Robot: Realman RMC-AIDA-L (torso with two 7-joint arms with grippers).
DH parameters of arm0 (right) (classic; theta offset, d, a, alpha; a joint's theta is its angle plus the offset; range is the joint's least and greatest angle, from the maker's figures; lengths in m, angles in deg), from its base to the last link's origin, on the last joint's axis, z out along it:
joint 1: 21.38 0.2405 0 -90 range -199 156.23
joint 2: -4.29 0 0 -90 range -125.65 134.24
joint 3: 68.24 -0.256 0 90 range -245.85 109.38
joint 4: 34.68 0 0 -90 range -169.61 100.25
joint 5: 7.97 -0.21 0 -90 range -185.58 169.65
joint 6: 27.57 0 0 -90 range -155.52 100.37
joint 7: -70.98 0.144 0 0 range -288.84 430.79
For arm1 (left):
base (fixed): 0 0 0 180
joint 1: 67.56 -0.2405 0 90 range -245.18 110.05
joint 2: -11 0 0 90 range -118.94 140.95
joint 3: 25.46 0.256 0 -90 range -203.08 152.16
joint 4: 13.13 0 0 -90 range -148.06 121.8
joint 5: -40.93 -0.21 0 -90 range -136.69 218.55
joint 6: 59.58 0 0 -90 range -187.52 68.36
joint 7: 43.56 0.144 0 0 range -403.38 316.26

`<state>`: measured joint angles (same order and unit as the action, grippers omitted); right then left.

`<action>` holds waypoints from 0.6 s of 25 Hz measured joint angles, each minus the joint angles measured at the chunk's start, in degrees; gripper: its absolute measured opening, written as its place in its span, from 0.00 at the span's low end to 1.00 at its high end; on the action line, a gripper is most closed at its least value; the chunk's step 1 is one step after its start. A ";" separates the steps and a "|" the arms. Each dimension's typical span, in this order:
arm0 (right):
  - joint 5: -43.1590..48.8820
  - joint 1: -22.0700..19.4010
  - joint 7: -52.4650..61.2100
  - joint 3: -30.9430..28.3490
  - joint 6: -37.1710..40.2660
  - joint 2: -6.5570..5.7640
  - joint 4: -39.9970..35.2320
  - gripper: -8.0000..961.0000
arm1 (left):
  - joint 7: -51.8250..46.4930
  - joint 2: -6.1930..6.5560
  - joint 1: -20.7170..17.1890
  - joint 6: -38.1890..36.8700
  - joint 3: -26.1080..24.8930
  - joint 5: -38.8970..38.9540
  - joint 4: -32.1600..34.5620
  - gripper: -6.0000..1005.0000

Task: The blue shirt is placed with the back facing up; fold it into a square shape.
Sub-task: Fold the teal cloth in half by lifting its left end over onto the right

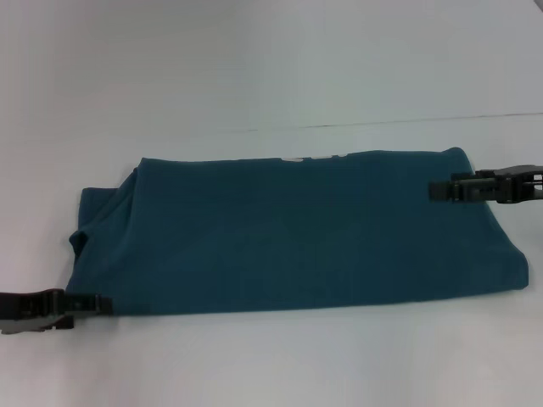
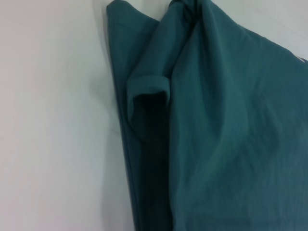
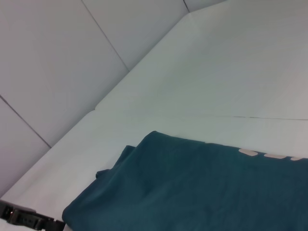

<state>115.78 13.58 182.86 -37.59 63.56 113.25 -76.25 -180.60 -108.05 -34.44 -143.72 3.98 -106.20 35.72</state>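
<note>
The blue shirt (image 1: 297, 233) lies on the counter (image 1: 271, 76) folded into a long band, its crosswise folds remaining; whether the left end effector (image 1: 97, 303) at its near-left corner and the right end effector (image 1: 441, 190) at its far-right edge are open or closed, I cannot tell.

I see a plain white table (image 1: 271, 365) filling most of the head view, with a thin dark seam line crossing it in the upper right of the frame. Lying directly on it, across the middle of the frame, is the blue shirt (image 1: 297, 237), folded into a long band that runs left to right. A bunched sleeve sits at its left end, and a sliver of white lettering (image 1: 314, 158) shows along its upper edge, right of centre.
</note>
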 joint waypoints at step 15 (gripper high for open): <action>0.35 0.24 -0.71 2.48 2.02 -0.09 0.00 0.95 | -1.05 0.06 0.53 -0.33 0.27 -1.50 0.02 0.84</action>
<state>116.12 13.82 182.15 -35.11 65.58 113.17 -76.25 -181.65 -107.99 -33.91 -144.04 4.25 -107.70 35.74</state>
